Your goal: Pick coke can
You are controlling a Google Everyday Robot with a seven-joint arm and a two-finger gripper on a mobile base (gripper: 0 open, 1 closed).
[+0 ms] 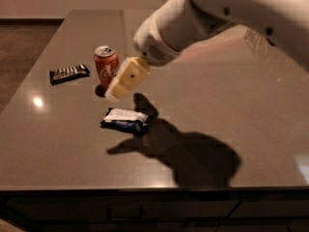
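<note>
The coke can (106, 65) stands upright on the dark table (231, 110), left of centre; it is orange-red with white lettering and a silver top. My gripper (115, 92) hangs above the table just right of the can, its cream-coloured end pointing down and left, close beside the can's lower right side. The white arm reaches in from the upper right.
A dark snack wrapper (69, 73) lies left of the can. A blue and white wrapper (126, 120) lies in front of the can, below my gripper. The table's front edge (145, 188) runs along the bottom.
</note>
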